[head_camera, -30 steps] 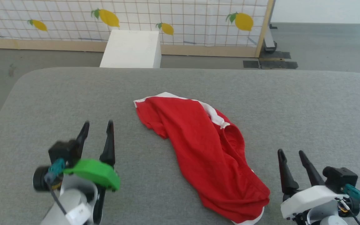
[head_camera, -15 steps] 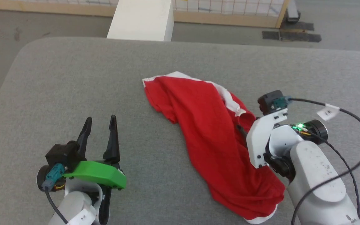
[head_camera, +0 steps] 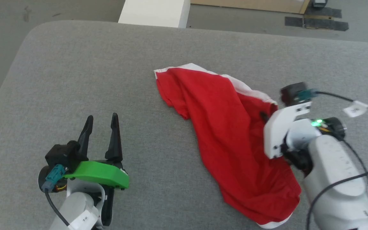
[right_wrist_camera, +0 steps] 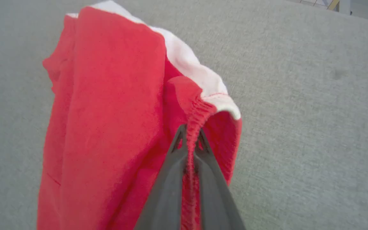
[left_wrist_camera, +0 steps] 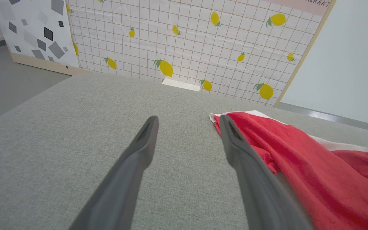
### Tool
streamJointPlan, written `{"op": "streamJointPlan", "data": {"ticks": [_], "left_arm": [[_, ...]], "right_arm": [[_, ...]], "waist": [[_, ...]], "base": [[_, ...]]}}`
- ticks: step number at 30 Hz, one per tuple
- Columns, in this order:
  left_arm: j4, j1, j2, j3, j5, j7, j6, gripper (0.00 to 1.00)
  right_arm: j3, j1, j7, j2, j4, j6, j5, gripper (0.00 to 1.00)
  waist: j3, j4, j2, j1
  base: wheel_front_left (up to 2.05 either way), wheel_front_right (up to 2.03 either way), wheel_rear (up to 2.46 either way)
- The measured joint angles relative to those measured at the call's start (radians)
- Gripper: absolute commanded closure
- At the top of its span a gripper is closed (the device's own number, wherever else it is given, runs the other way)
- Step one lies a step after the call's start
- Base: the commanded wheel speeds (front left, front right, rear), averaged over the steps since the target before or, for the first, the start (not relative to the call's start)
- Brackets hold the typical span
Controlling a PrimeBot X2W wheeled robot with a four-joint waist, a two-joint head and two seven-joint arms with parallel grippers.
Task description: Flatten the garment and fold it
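The garment (head_camera: 232,134) is a pair of red shorts with white trim, lying crumpled in a long diagonal heap on the grey table (head_camera: 75,73). My right gripper (right_wrist_camera: 190,140) is shut on its gathered elastic waistband (right_wrist_camera: 196,115), pinching the red band between both fingers; in the head view the right gripper (head_camera: 264,116) sits over the garment's right side. My left gripper (head_camera: 101,123) stands open above bare table, left of the garment, with nothing between its fingers (left_wrist_camera: 145,140). The garment's (left_wrist_camera: 299,159) near corner lies just right of it.
A white box (head_camera: 153,12) stands on the floor beyond the table's far edge. A lemon-patterned grid screen (left_wrist_camera: 187,41) stands behind it. The table's left edge curves away at the upper left. A black cable (head_camera: 356,179) loops from my right wrist.
My right arm swung in from the lower right onto the garment and shut on its waistband. The head camera tilted down, shifting the whole scene. My left gripper stayed open in place.
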State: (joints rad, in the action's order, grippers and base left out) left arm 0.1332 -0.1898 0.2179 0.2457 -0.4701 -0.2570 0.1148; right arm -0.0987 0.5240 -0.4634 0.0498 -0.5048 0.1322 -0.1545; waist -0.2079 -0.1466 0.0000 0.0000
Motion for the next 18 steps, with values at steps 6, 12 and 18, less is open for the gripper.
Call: {"op": "streamJointPlan", "data": {"ticks": [6, 12, 18], "left_arm": [[0.005, 0.000, -0.012, -0.008, 0.004, 0.000, -0.010, 0.00], [0.016, 0.003, -0.021, -0.009, 0.004, 0.000, -0.026, 0.00], [0.026, 0.005, -0.020, -0.009, 0.004, 0.000, -0.026, 0.00]], "right_arm": [[0.245, 0.002, 0.003, 0.066, 0.050, 0.000, -0.013, 1.00], [0.443, -0.064, -0.040, 0.104, 0.051, 0.000, 0.029, 1.00], [0.492, -0.090, 0.015, 0.044, 0.071, 0.000, 0.001, 0.00]], "waist": [[0.024, 0.026, 0.0000, 0.0000], [0.032, 0.036, 0.0000, 0.0000], [0.034, 0.046, 0.0000, 0.0000]], "base": [[0.00, 0.00, 0.00], [0.00, 0.00, 0.00], [0.00, 0.00, 0.00]]}}
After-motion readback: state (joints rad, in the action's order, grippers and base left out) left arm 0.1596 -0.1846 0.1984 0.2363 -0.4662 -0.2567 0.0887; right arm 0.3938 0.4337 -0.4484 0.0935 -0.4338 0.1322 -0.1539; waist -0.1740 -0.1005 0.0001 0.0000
